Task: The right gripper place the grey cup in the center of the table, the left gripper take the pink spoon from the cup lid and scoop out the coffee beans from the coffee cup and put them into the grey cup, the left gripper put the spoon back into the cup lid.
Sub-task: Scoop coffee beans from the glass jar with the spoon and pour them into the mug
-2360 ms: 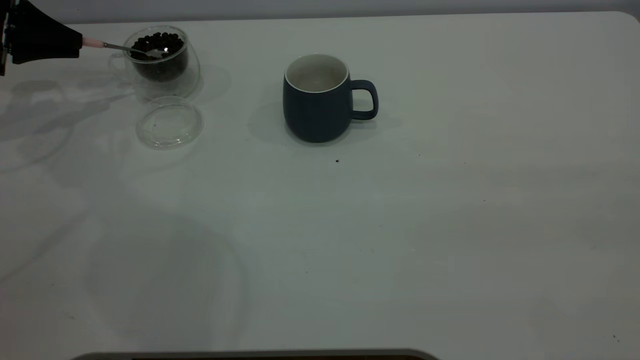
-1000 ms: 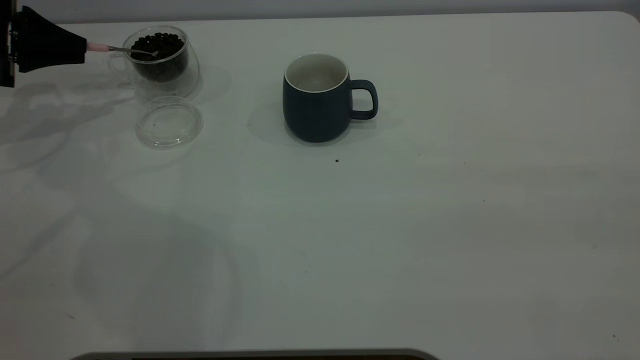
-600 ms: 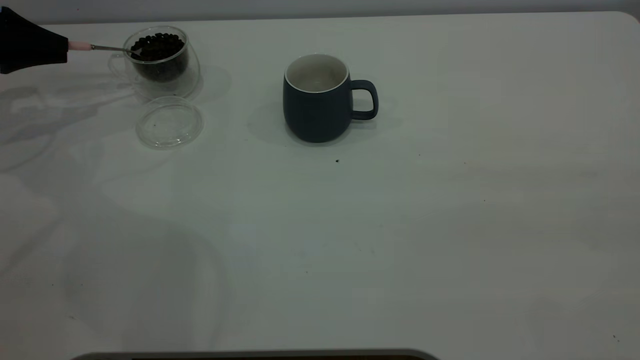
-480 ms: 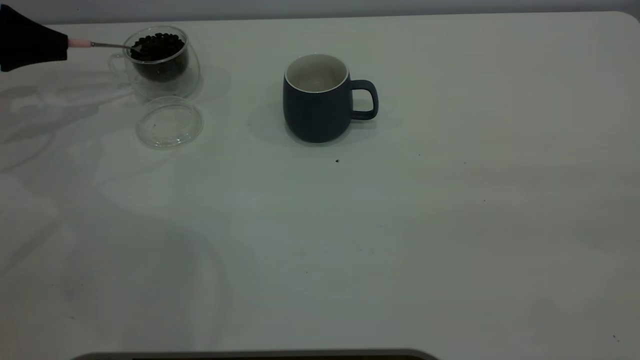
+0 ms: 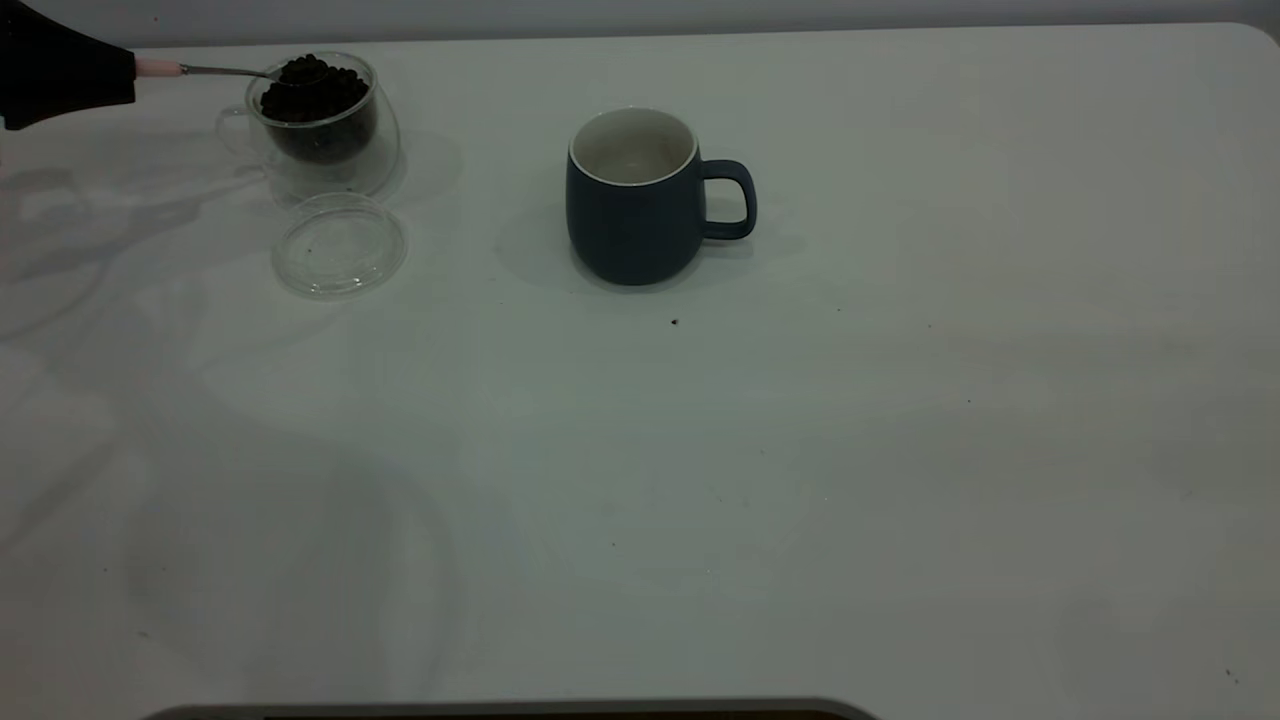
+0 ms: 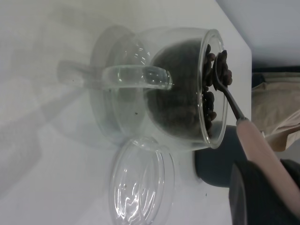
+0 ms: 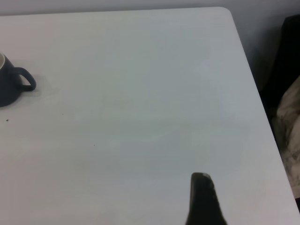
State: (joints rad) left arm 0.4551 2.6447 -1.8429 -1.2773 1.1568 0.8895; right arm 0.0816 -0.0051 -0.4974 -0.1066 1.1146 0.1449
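My left gripper (image 5: 125,75) at the table's far left is shut on the pink spoon (image 5: 160,68) by its handle. The spoon's metal bowl carries a small heap of coffee beans (image 5: 303,68) and hangs level just above the rim of the coffee cup (image 5: 322,125), which is full of beans. In the left wrist view the loaded spoon (image 6: 253,140) lies over the cup's mouth (image 6: 212,84). The cup lid (image 5: 340,245) lies bare in front of the cup. The grey cup (image 5: 635,200) stands upright mid-table, handle to the right. My right gripper (image 7: 202,204) hovers over bare table, far from the cup.
The table (image 5: 800,450) is white with a few dark specks. Its rounded far right corner (image 7: 225,11) shows in the right wrist view, with dark clutter beyond the edge. The grey cup's handle (image 7: 24,79) shows there too.
The spoon was dipped in the beans, drew back toward the left, and now has risen above the glass cup's rim with beans heaped in its bowl. Cups and lid have not moved.
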